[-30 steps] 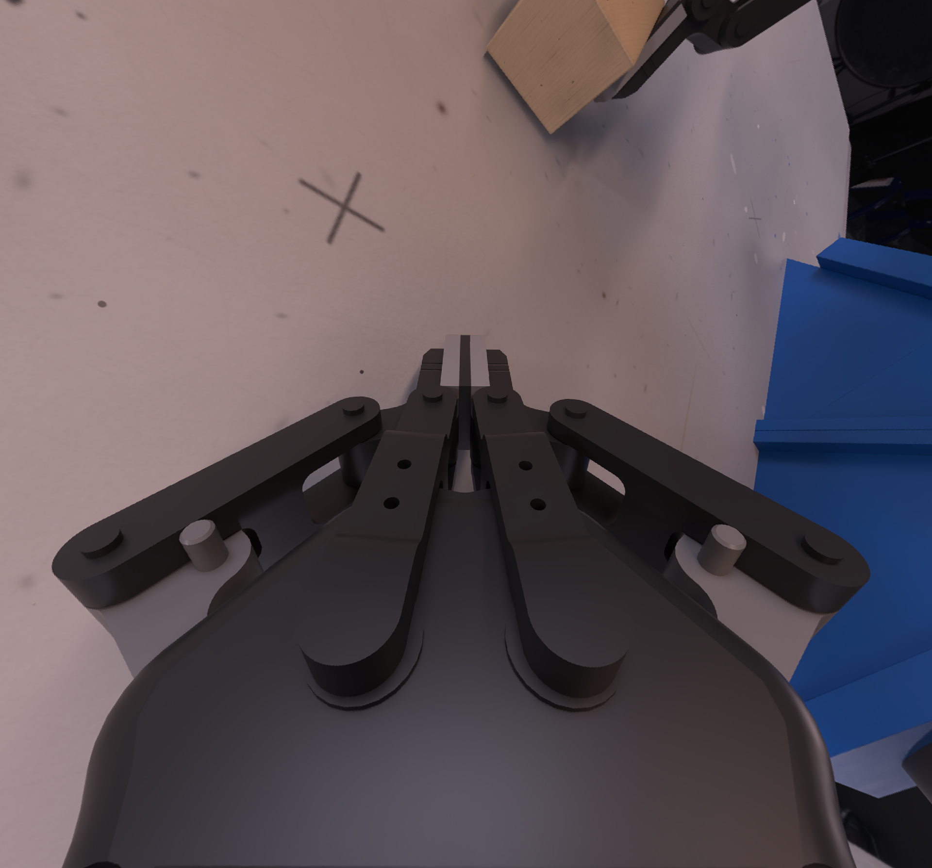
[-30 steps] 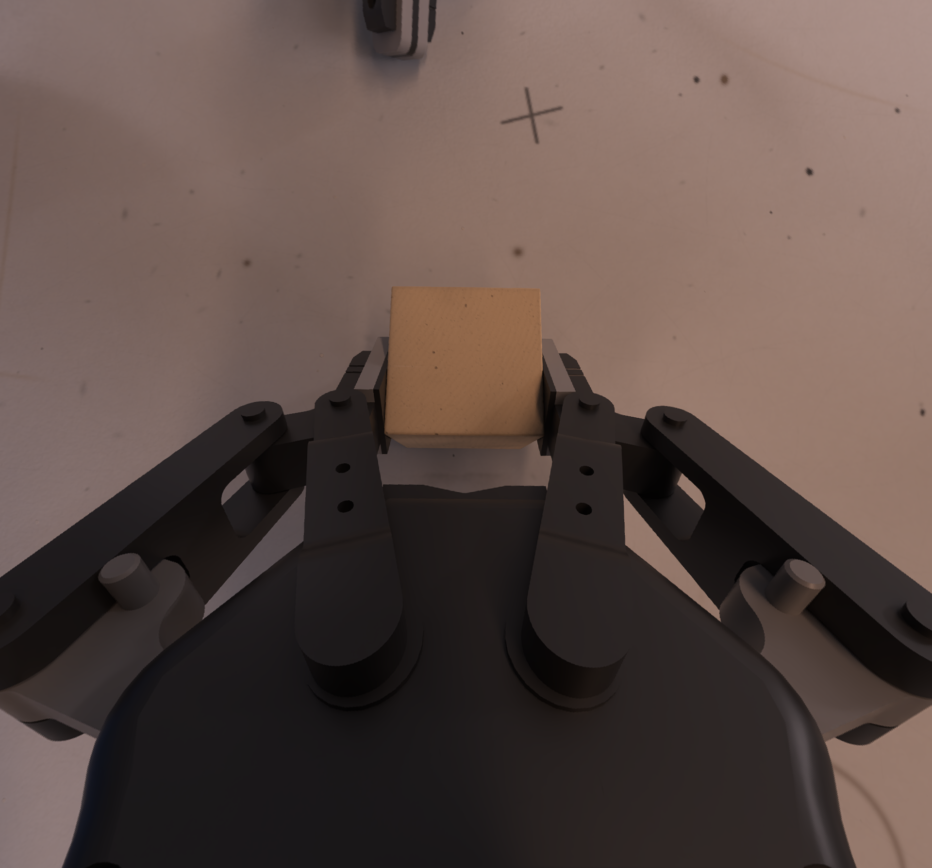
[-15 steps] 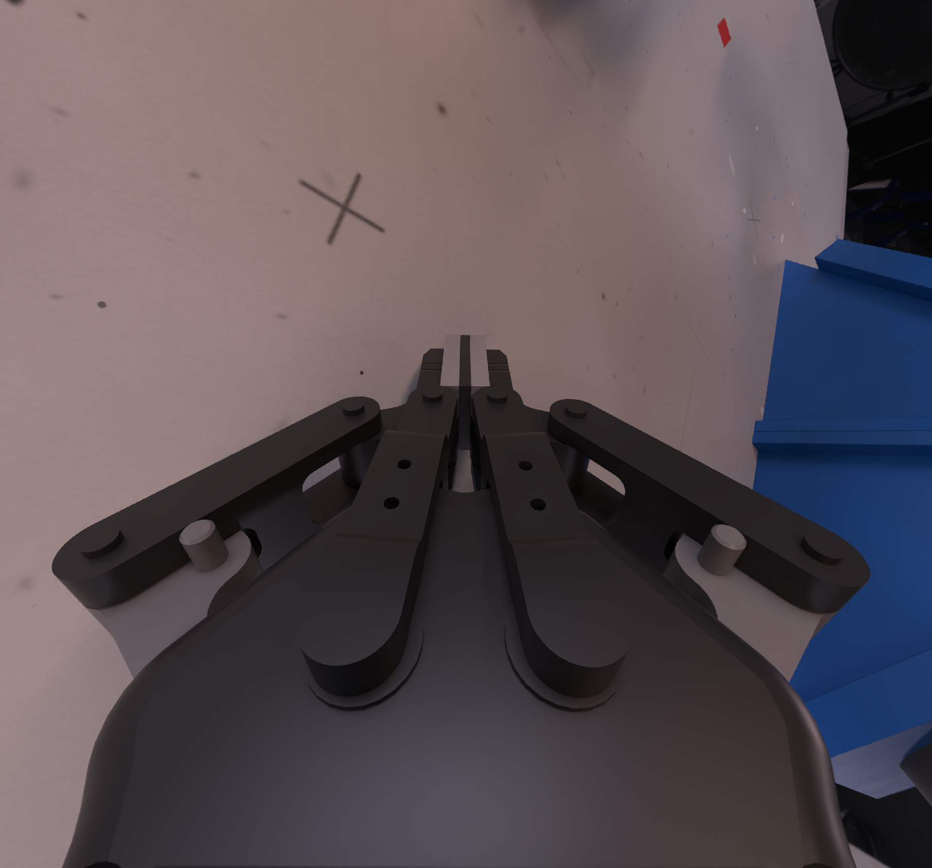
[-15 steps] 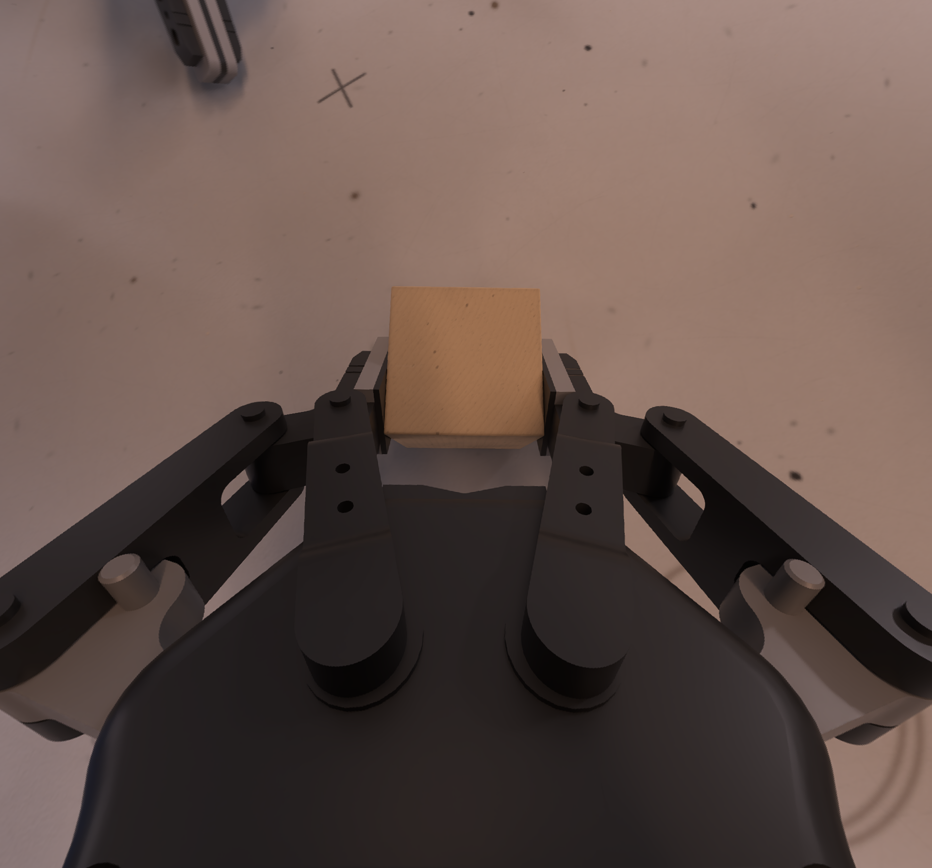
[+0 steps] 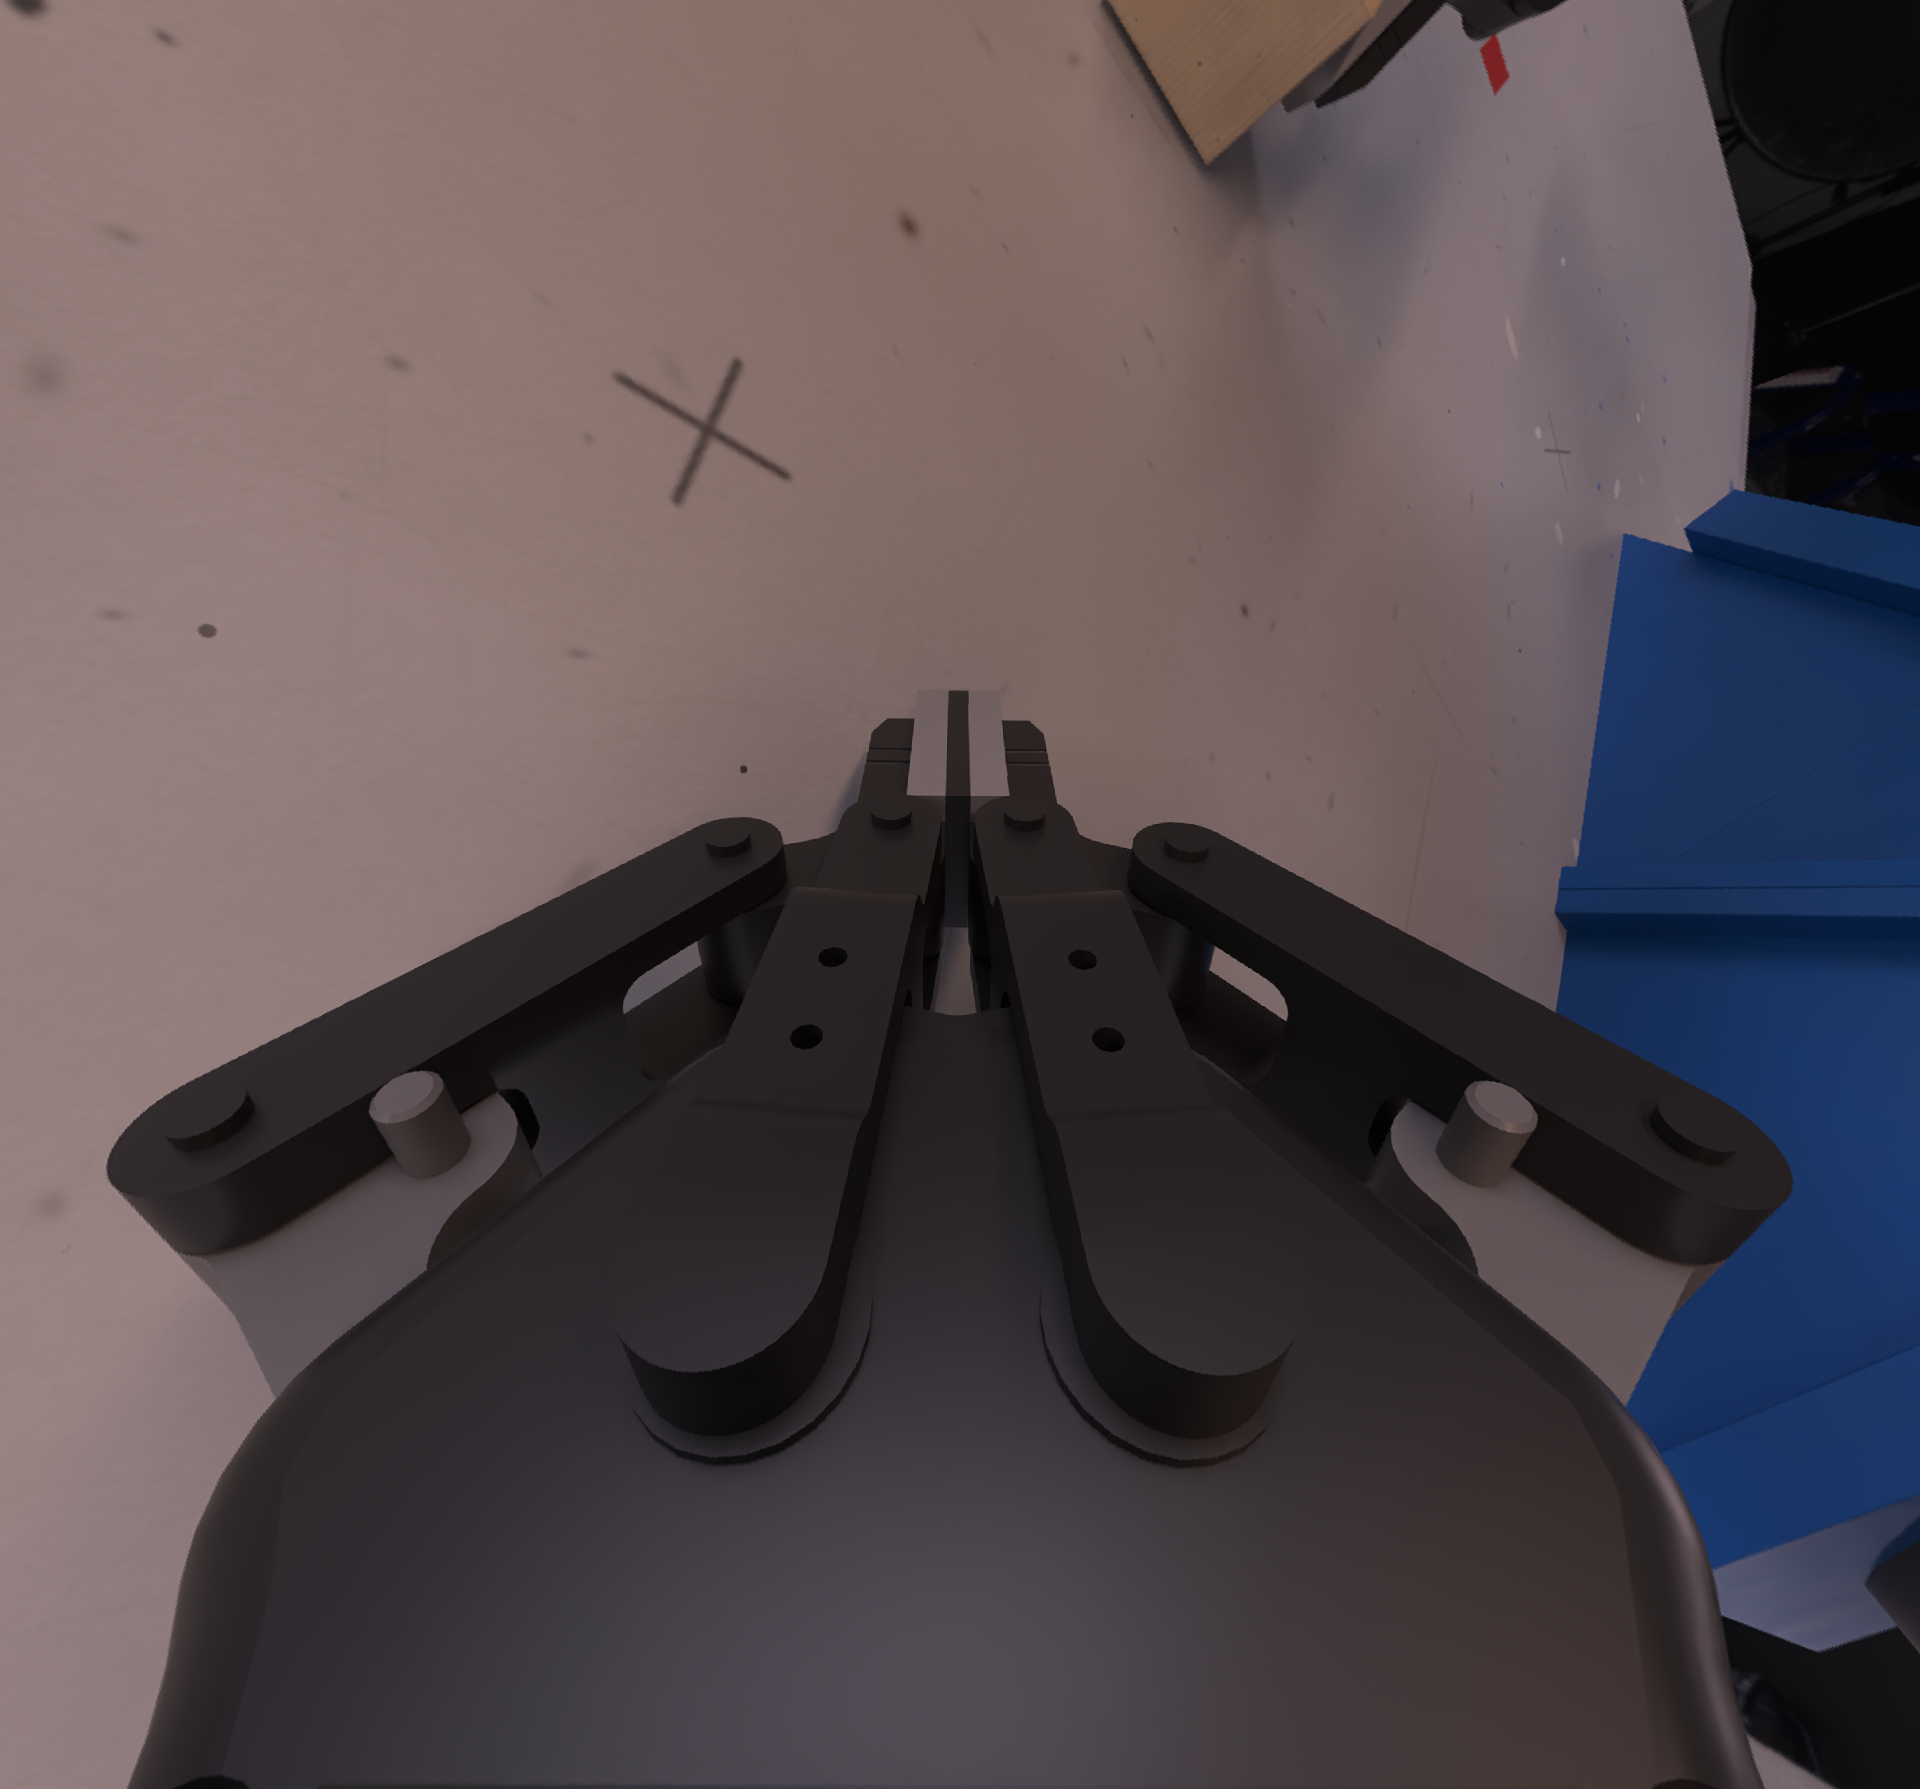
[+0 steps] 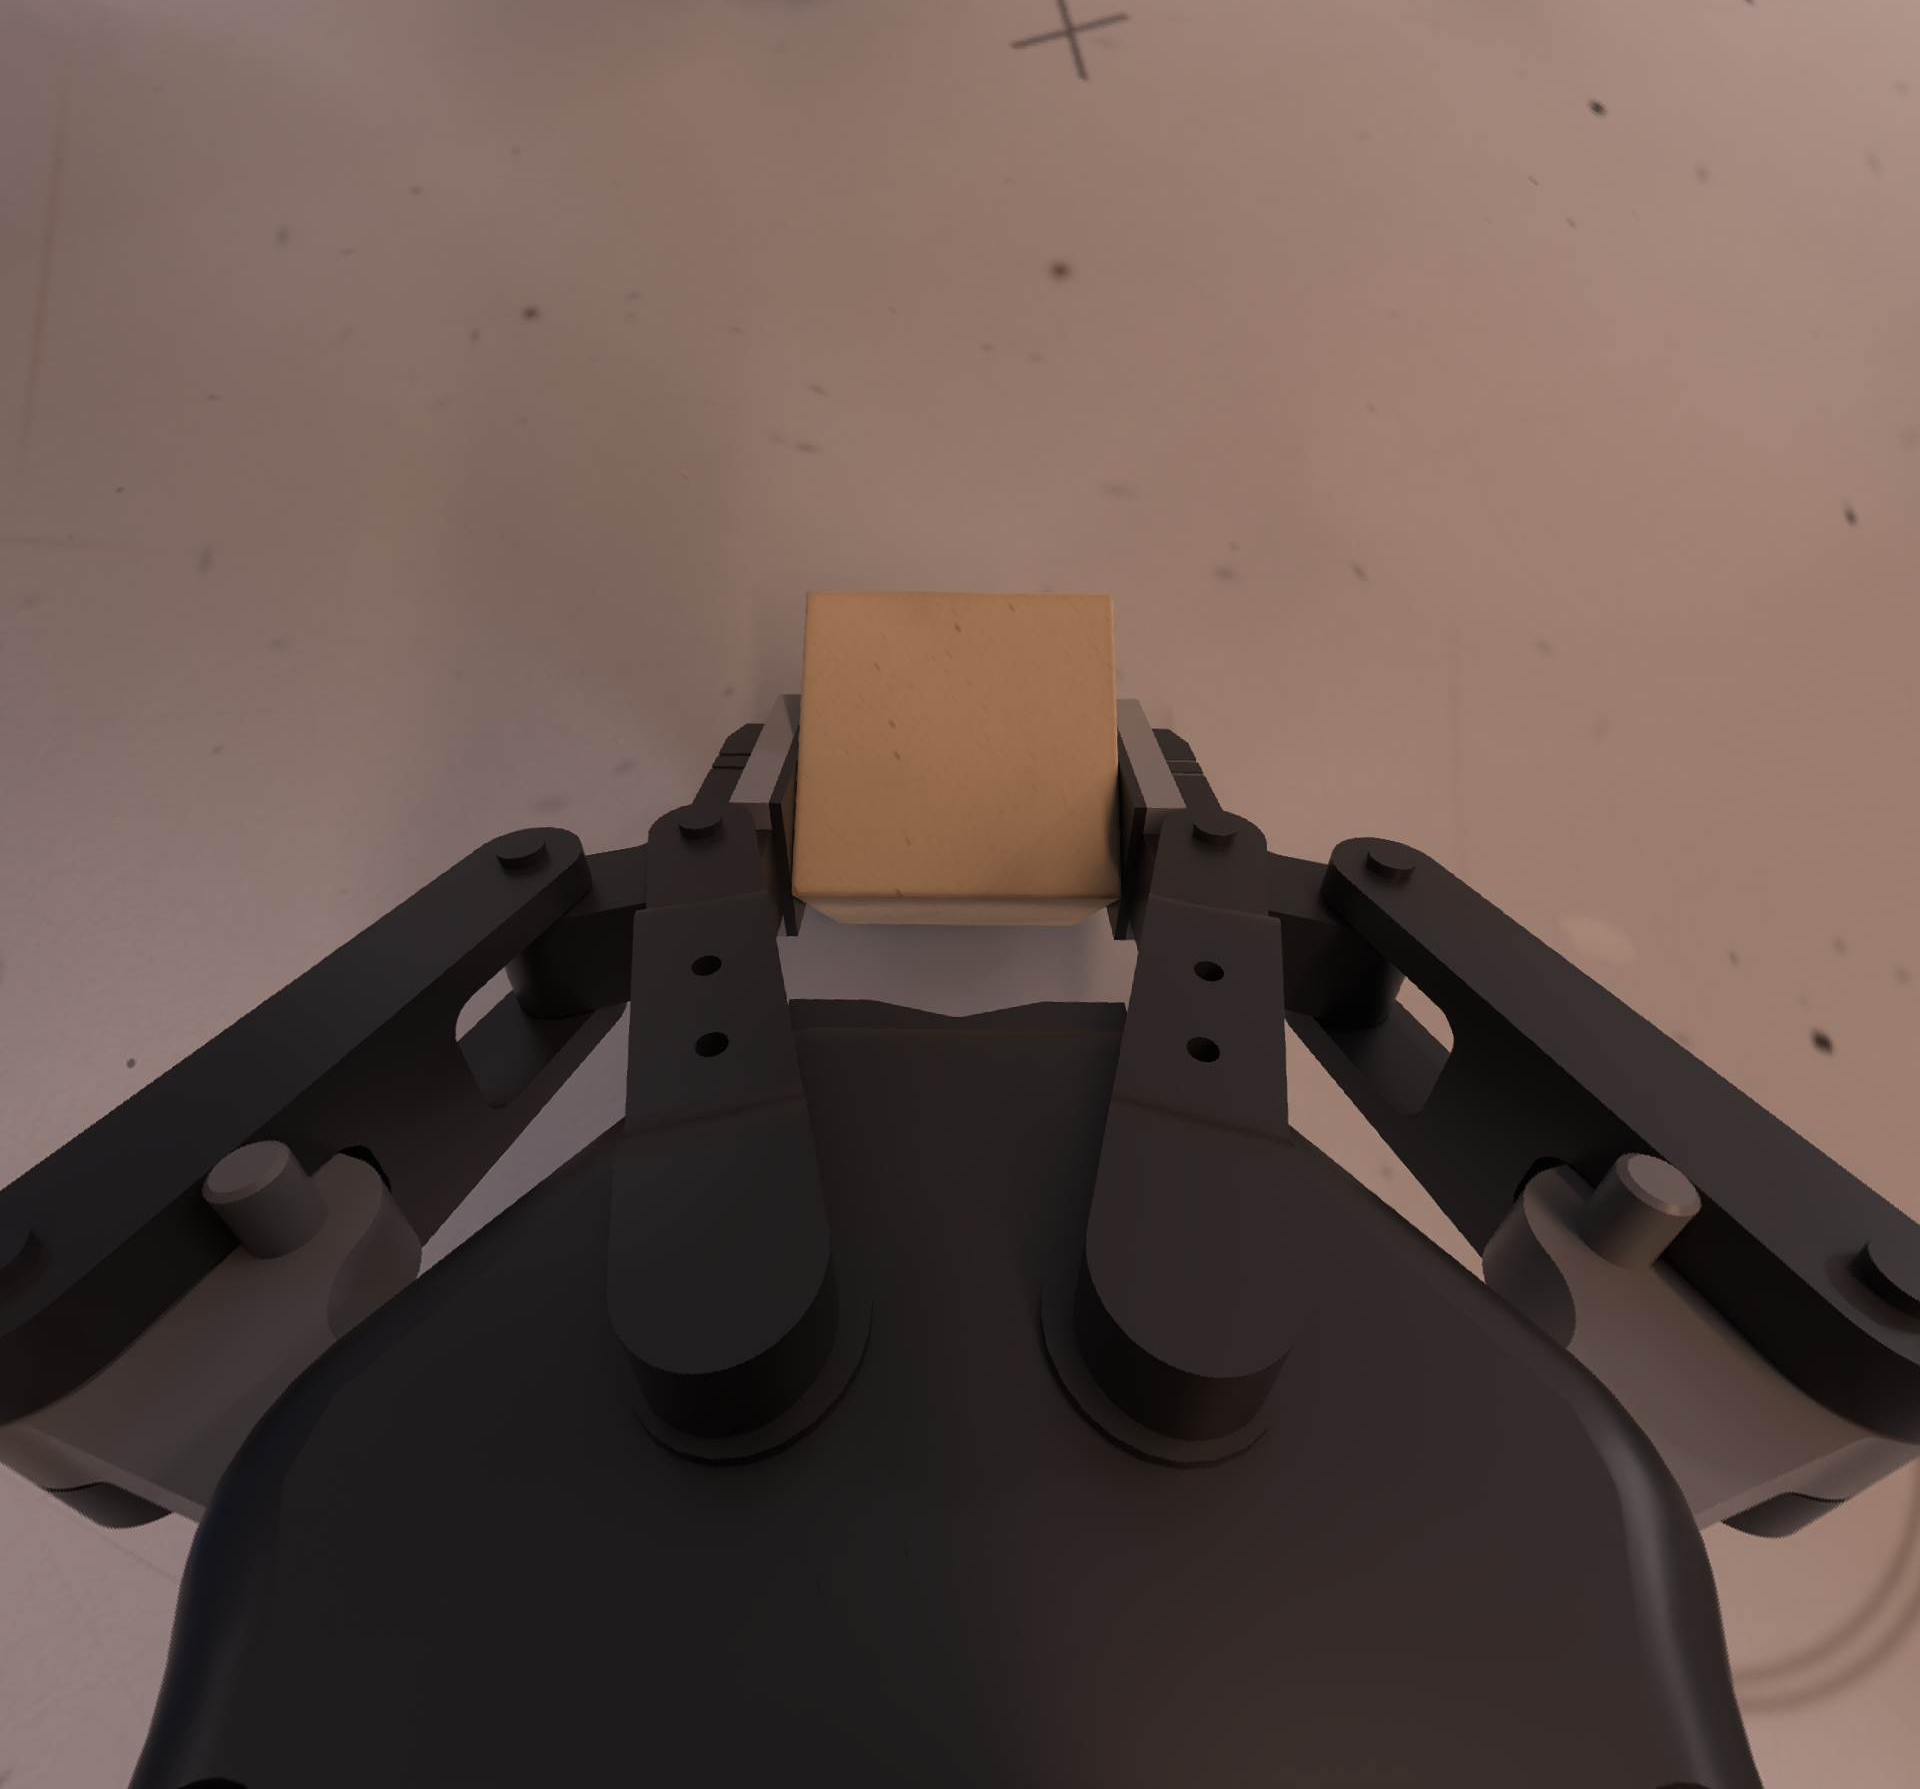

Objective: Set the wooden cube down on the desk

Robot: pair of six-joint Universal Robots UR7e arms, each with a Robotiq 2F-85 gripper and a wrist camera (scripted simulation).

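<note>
The right gripper has its jaws clamped on opposite sides of the wooden cube, holding it over the pale speckled tabletop; whether the cube touches the surface cannot be told. The left gripper hangs with its jaws pressed together, empty, near a pencilled cross. A blue structure sits beside the tabletop edge
</note>
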